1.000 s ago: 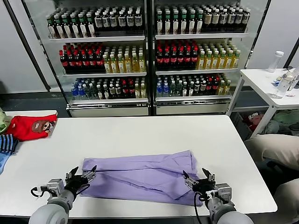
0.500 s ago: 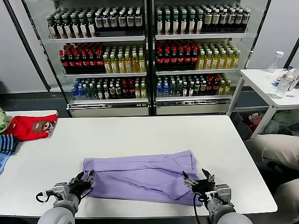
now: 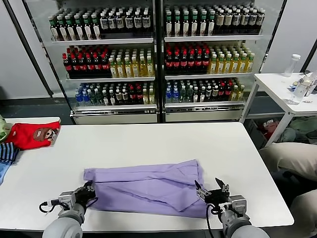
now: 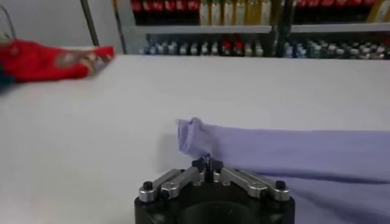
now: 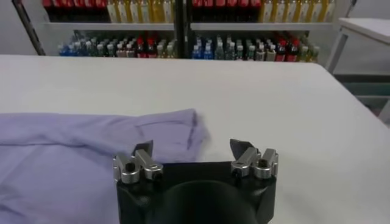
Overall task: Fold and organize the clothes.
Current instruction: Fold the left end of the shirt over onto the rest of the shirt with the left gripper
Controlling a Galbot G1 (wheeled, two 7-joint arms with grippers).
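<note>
White rectangular bench [image 3: 148,144]: one, carrying all items below. Lavender-purple soft-fabric T-shirt [image 3: 148,186]: one, lying folded into a long band along the bench's near edge, creased and limp; judged light, floppy, non-slippery and unbreakable, likely to sag and drag unless lifted at two points, best taken at the corners or the folded hem. Red garment with a brown cartoon face [image 3: 32,135]: one, at the bench's far left corner. Blue striped cloth [image 3: 7,153]: one, at the bench's left edge, just nearer than the red garment. Left gripper [image 4: 209,165]: one, at the bench's near edge, clenched on the T-shirt's left end. Right gripper [image 5: 194,152]: one, at the bench's near edge, released, jaws spread above the T-shirt's right corner.
</note>
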